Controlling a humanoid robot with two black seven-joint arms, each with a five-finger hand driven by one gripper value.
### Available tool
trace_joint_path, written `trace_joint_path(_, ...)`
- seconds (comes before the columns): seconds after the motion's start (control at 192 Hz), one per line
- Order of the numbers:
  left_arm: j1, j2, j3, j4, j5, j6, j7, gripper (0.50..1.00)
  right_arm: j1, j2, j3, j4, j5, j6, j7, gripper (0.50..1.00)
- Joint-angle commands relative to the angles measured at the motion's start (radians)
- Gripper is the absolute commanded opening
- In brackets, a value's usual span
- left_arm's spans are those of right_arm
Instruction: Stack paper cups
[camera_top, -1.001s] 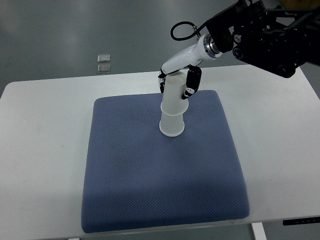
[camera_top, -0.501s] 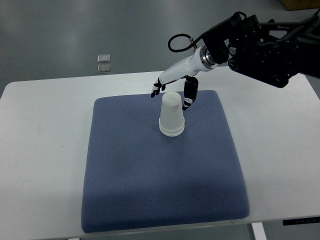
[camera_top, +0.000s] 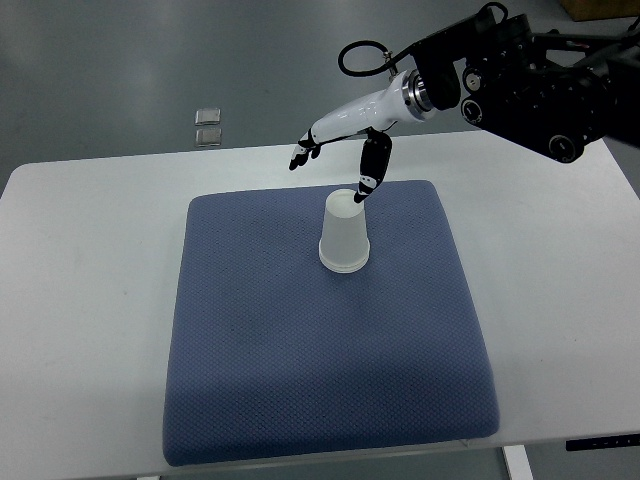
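The cups (camera_top: 343, 236) stand upside down as one nested stack, wide rim down, on the blue mat (camera_top: 330, 380), in its upper middle part. The stack looks upright, its flat base facing up. How many cups are nested can't be told from this view — the outline reads as a single white cone w/ a slightly doubled rim at the bottom.

The right robot hand (camera_top: 335, 160) hangs above and a bit behind the stack, its arm coming in from the upper right corner of the frame. Its fingers (camera_top: 301, 156) are spread wide and hold nothing: the white ones w/ dark tips point left, well clear of the cups, while the dark thumb (camera_top: 371, 172) points down toward the stack's top right edge. The thumb tip sits just beside the top of the cups; whether it touches can't be told from this angle. The black forearm (camera_top: 530, 85) w/ a looped cable (camera_top: 360, 58) fills the top right.

The mat lies on a white surface (camera_top: 90, 300), covering most of its middle, edges roughly square to it. Beyond the surface's far edge — on the grey floor (camera_top: 150, 60) — are two small pale square things (camera_top: 208, 126), one just behind the other, too small to identify.

No left arm shows in the top view.
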Motion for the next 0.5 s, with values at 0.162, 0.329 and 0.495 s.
trace_joint_path(0.162, 0.000, 0.000, 0.000, 0.000, 0.000, 0.000, 0.000, 1.000, -0.116, -0.032, 0.236, -0.147, 0.101, 0.008, 0.000, 0.901)
trace_joint_path(0.329, 0.000, 0.000, 0.000, 0.001, 0.000, 0.000, 0.000, 1.000, -0.139, -0.029, 0.282, -0.264, 0.350, 0.005, -0.001, 0.901)
trace_joint_path(0.495, 0.000, 0.000, 0.000, 0.000, 0.000, 0.000, 0.000, 1.000, -0.179, -0.028, 0.278, -0.324, 0.661, -0.001, -0.003, 0.901)
